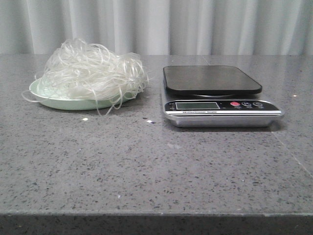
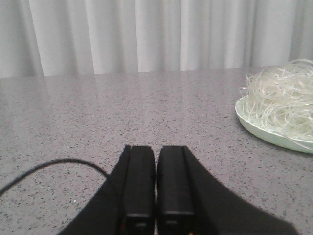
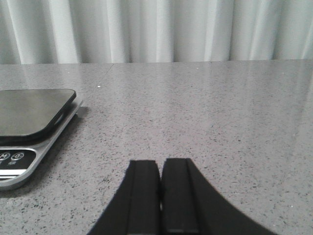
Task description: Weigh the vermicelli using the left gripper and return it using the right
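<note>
The vermicelli (image 1: 90,71) is a fluffy tangle of whitish translucent strands heaped on a pale green plate (image 1: 73,104) at the table's back left. The left wrist view shows the vermicelli (image 2: 283,100) and the plate (image 2: 264,132) off to one side. A digital scale (image 1: 215,95) with a black platform stands to the right of the plate, its platform bare; the scale (image 3: 29,122) also shows in the right wrist view. My left gripper (image 2: 156,149) is shut and empty, low over bare table, apart from the plate. My right gripper (image 3: 160,162) is shut and empty, beside the scale. Neither arm appears in the front view.
The table is a grey speckled stone top (image 1: 146,166) with its front edge near the bottom of the front view. A grey-white curtain (image 1: 156,24) hangs behind it. A thin black cable (image 2: 49,166) loops beside the left fingers.
</note>
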Controlling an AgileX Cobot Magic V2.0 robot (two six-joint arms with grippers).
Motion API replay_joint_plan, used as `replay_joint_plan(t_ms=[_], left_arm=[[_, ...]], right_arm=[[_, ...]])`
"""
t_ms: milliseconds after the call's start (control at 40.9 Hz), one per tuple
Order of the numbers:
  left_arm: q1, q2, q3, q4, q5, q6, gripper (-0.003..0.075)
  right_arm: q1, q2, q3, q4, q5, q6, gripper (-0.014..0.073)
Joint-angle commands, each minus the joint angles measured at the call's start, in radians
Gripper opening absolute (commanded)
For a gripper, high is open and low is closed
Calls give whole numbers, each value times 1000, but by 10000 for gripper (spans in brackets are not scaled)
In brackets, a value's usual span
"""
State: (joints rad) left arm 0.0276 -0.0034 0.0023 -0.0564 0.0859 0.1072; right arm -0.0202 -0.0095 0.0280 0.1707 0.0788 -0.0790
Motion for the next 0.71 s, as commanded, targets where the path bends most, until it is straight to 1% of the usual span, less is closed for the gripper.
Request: replay_joint_plan(t_ms=[0,293,684], left_arm=[[0,-20,9,-8,-86,-3,137],[0,-20,9,-8,-86,-3,137],[0,-20,9,-8,-86,-3,137]], right_arm=[[-7,-18,-7,-16,-86,8,150],[-7,-18,-7,-61,-79,26,150],[-7,-18,-7,-61,-79,26,150]])
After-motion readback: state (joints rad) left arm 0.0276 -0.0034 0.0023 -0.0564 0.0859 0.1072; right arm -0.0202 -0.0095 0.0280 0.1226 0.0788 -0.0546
